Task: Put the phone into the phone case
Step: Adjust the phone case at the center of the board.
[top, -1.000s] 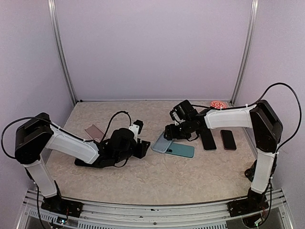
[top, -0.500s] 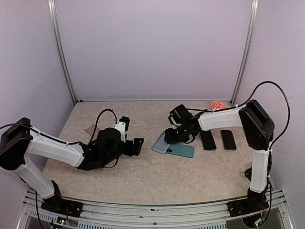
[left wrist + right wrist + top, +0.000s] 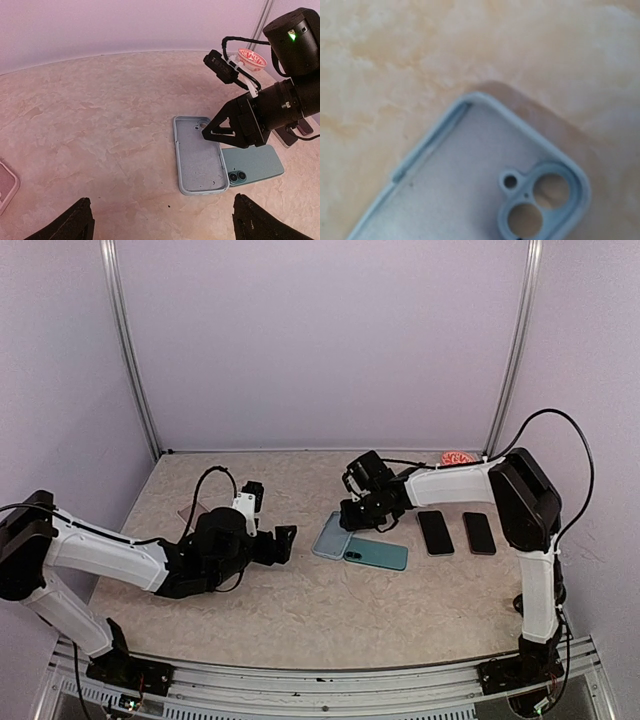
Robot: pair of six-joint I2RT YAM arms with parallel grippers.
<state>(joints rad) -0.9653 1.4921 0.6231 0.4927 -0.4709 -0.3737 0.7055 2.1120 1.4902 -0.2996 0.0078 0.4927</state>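
The light blue phone case [image 3: 331, 536] lies open side up on the table, shown almost whole in the left wrist view [image 3: 199, 156]. Touching its right side is the teal phone [image 3: 379, 554], face down, with its two lenses showing [image 3: 252, 164]. My right gripper [image 3: 358, 517] hangs low over the case's camera-cutout end [image 3: 540, 200]. Its own fingers do not show in the right wrist view. The left wrist view shows them side-on [image 3: 220, 132], their gap hidden. My left gripper [image 3: 167, 222] is open and holds nothing, a short way left of the case.
Two black phones [image 3: 435, 532] [image 3: 479, 532] lie right of the teal phone. A red patterned bowl [image 3: 458, 457] sits at the back right corner. A pink case [image 3: 4, 182] lies at the left, mostly behind my left arm.
My left gripper has opened wide and pulled back to the left. The right gripper has moved left and down over the case's camera end.
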